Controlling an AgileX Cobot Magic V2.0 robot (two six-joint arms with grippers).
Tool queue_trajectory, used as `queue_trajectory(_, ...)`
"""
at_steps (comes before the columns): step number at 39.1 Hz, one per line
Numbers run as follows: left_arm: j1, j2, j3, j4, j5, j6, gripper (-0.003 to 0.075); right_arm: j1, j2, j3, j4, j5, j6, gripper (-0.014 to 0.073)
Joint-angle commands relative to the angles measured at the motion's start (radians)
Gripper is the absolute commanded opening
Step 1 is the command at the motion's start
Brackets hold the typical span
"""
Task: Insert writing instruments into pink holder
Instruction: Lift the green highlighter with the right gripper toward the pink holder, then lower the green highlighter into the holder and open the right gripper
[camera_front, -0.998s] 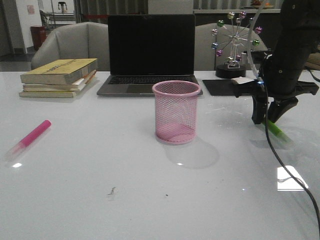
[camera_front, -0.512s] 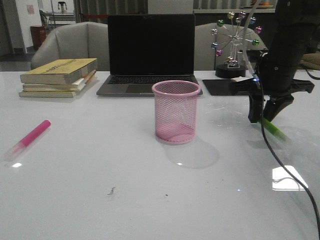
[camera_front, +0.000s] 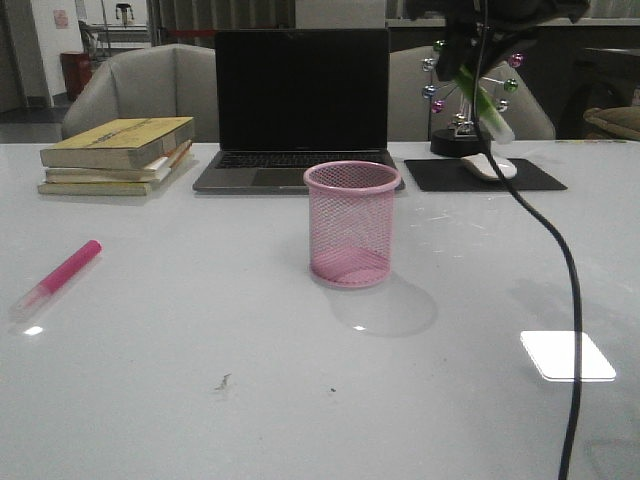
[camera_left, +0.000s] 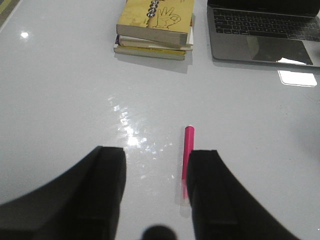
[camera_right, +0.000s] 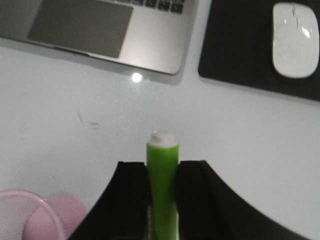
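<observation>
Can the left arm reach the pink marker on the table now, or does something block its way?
Probably yes. The left gripper is open and empty, and the pink marker lies flat on bare table just ahead of its fingers, beside one of them. The books and laptop sit farther away.

The holder (camera_front: 352, 223) stands mid-table, with the laptop (camera_front: 300, 105) behind it. Books (camera_front: 118, 155) lie far left, one marker (camera_front: 60, 278) near left. The mouse (camera_front: 488, 166) sits on its pad (camera_front: 482, 175), far right.
</observation>
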Motion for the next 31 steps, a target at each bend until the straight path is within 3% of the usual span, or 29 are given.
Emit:
queue_trajectory(1, -0.006, -0.006, -0.038, -0.009, -0.068, -0.009, 0.0372, 0.041, -0.116, 0.03, 0.001, -0.189, -0.003, 0.0028)
queue_trajectory(10, -0.006, -0.006, -0.038, -0.009, -0.068, -0.009, 0.0372, 0.152, -0.214, 0.287, 0.001, -0.639, -0.003, 0.0028)
queue_trajectory(17, -0.006, -0.006, -0.038, -0.009, -0.068, -0.009, 0.0372, 0.225, -0.188, 0.419, 0.001, -0.979, -0.002, 0.0028)
queue_trajectory(21, -0.006, -0.006, -0.038, -0.009, -0.068, -0.009, 0.0372, 0.232, -0.132, 0.449, -0.001, -1.046, -0.002, 0.0028)
queue_trajectory(31, -0.006, -0.006, -0.038, -0.009, -0.068, -0.009, 0.0372, 0.232, -0.042, 0.45, -0.001, -1.045, -0.002, 0.0028)
